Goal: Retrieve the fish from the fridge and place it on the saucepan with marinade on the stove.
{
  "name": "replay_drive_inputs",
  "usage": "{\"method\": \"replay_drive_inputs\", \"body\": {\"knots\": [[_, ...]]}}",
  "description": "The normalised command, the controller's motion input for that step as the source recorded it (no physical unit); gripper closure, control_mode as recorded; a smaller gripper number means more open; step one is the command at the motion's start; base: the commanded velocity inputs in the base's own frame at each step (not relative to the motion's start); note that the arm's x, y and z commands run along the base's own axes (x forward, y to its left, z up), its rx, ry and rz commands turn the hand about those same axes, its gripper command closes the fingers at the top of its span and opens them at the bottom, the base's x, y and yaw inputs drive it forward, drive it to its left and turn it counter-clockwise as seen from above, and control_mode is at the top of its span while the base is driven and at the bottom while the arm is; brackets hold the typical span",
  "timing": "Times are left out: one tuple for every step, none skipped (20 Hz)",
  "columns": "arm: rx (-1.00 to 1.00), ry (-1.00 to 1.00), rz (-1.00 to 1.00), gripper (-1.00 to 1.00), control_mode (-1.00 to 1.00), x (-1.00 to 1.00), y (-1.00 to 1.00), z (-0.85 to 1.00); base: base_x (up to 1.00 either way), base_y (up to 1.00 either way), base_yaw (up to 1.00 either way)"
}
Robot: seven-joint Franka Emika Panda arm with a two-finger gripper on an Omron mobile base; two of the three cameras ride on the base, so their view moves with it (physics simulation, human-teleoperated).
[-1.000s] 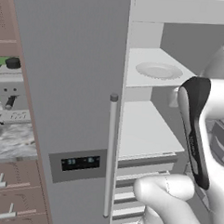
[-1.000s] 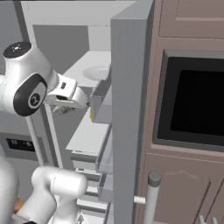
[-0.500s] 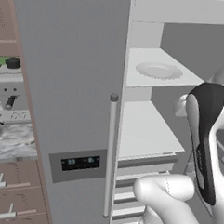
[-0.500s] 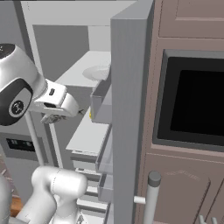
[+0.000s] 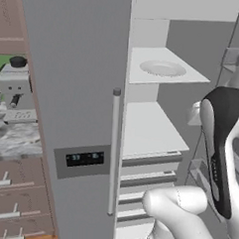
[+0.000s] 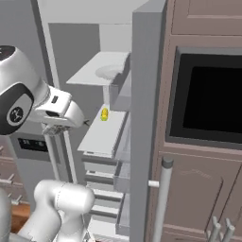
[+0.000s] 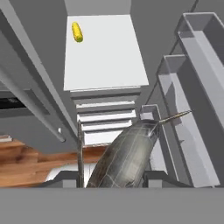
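Where shelves open: one fish (image 7: 127, 155), one corn cob (image 7: 77, 32).

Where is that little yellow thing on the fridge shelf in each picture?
Left base view: I cannot find it.
Right base view: the yellow item lies at the back of the lower shelf.
Hand view: upper left, on that same shelf.
Shared landmark: that shelf.

Both base views face the open fridge (image 5: 78, 89) from either side, sharing its shelves (image 6: 101, 130); the hand view looks down close.
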Motion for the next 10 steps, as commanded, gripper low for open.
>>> {"method": "replay_drive_inputs", "body": {"knots": [[0.00,0.00,0.00,1.00,1.00,0.00,0.00,0.00,-1.00,0.38,0.00],[0.00,0.00,0.00,1.00,1.00,0.00,0.00,0.00,-1.00,0.46,0.00],[0.00,0.00,0.00,1.00,1.00,0.00,0.00,0.00,-1.00,0.64,0.00],[0.00,0.00,0.00,1.00,1.00,0.00,0.00,0.00,-1.00,0.77,0.00],[0.00,0.00,0.00,1.00,1.00,0.00,0.00,0.00,-1.00,1.00,0.00],[0.00,0.00,0.00,1.00,1.00,0.00,0.00,0.00,-0.82,1.00,0.00],[0.00,0.00,0.00,1.00,1.00,0.00,0.00,0.00,-0.60,1.00,0.00],[0.00,0.00,0.00,1.00,1.00,0.00,0.00,0.00,-0.50,1.00,0.00],[0.00,0.00,0.00,1.00,1.00,0.00,0.00,0.00,-0.43,1.00,0.00],[0.00,0.00,0.00,1.00,1.00,0.00,0.00,0.00,-0.24,1.00,0.00]]}}
